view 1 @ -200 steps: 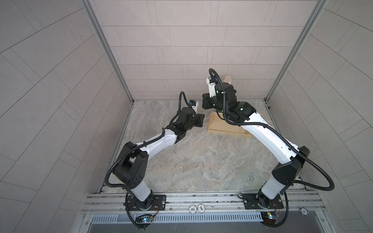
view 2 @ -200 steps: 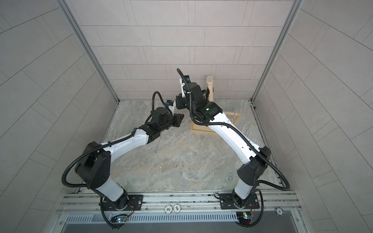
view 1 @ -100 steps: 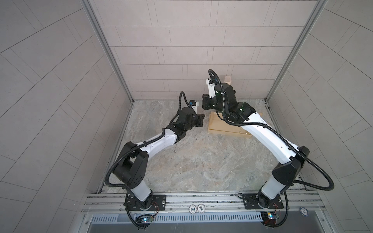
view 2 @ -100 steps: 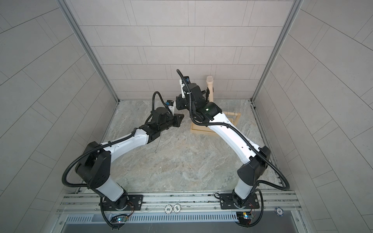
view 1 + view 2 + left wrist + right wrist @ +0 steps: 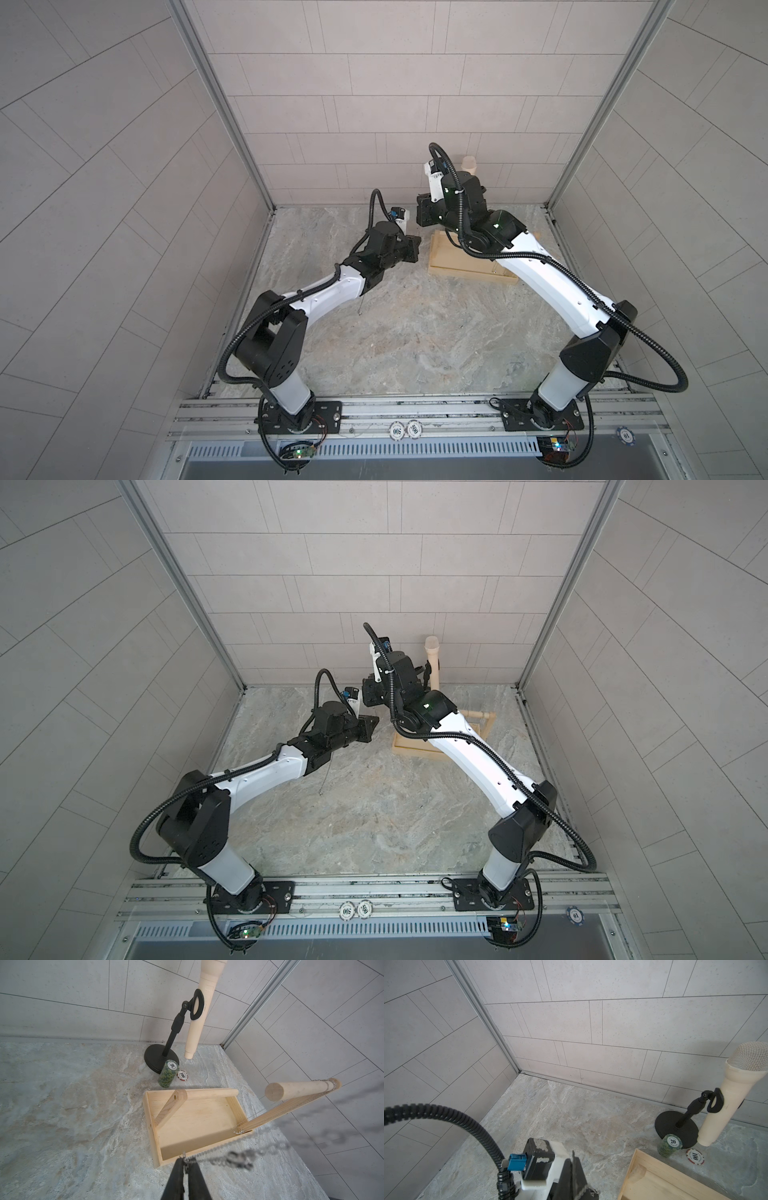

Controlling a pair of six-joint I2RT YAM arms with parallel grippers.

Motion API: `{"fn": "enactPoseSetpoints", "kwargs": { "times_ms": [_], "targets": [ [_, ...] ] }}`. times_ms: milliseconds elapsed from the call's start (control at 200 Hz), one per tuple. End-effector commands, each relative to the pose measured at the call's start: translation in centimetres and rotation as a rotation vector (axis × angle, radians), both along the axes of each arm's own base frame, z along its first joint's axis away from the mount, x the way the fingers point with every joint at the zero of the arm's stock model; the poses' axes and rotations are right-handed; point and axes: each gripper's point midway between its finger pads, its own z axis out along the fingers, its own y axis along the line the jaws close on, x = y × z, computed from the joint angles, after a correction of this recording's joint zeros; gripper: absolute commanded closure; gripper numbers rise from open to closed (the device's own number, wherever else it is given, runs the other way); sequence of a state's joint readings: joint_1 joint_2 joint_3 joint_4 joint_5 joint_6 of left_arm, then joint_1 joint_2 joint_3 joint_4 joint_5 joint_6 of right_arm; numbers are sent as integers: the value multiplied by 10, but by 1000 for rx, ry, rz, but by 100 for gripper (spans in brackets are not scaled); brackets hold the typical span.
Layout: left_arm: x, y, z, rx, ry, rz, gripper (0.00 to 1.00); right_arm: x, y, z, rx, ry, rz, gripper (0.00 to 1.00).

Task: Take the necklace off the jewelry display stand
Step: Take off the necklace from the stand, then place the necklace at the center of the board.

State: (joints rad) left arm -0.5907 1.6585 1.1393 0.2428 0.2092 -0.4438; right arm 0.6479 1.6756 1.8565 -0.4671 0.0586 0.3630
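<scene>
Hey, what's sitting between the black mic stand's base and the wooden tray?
A green chip stack standing upright and one red-and-white chip lying flat beside it. Both wrist views show them.

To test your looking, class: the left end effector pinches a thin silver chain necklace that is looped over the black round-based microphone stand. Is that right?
No: the thin silver chain necklace is looped over the pale round wooden dowel bar, as the left wrist view shows. The left end effector does pinch it.

Light was soft and even, shadows faint, tile lines (image 5: 83, 59) bowed toward frame edges, necklace (image 5: 239, 1160) blurred near the lens.
</scene>
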Motion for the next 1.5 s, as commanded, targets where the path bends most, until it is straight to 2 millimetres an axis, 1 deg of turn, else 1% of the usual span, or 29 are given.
{"fn": "enactPoseSetpoints", "kwargs": {
  "times_ms": [0, 110, 290, 530, 610, 670, 771, 926, 1031, 1071, 1206, 1306, 1371, 1496],
  "targets": [
    [3, -2, 1, -14, -10, -8, 90, -8, -5, 22, 34, -52, -7, 100],
    [3, 0, 0, -12, -8, -4, 91, -8, -5, 20, 34, -48, -6, 100],
    [2, 2, 4, -10, -17, -1, 93, -10, -7, 21, 38, -52, -9, 100],
    [-6, 6, 7, 23, -4, -22, 96, -12, -8, 20, 45, -47, -11, 100],
    [-13, 7, 5, 45, 18, -46, 97, -12, -8, 18, 48, -43, -11, 100],
    [-22, 6, 1, 63, 48, -80, 97, -11, -7, 15, 50, -36, -12, 100],
    [-37, 11, -7, 90, 90, -106, 98, -11, -4, 8, 54, -13, -5, 100],
    [-59, 25, -23, 148, 151, -126, 98, -10, 1, -10, 65, 24, -5, 100],
    [-71, 35, -36, 179, 199, -121, 98, -10, 8, -25, 79, 60, 6, 100],
    [-76, 37, -38, 181, 216, -125, 98, -10, 12, -33, 79, 78, 11, 100],
    [-93, 49, -57, 205, 289, -120, 98, -11, 25, -59, 72, 133, 42, 100],
    [-107, 59, -74, 247, 356, -113, 98, -11, 34, -77, 64, 175, 67, 100],
    [-114, 66, -87, 267, 393, -107, 98, -9, 38, -93, 63, 209, 71, 100],
    [-125, 74, -107, 252, 439, -78, 98, -6, 49, -117, 71, 252, 90, 100]
  ]
}}
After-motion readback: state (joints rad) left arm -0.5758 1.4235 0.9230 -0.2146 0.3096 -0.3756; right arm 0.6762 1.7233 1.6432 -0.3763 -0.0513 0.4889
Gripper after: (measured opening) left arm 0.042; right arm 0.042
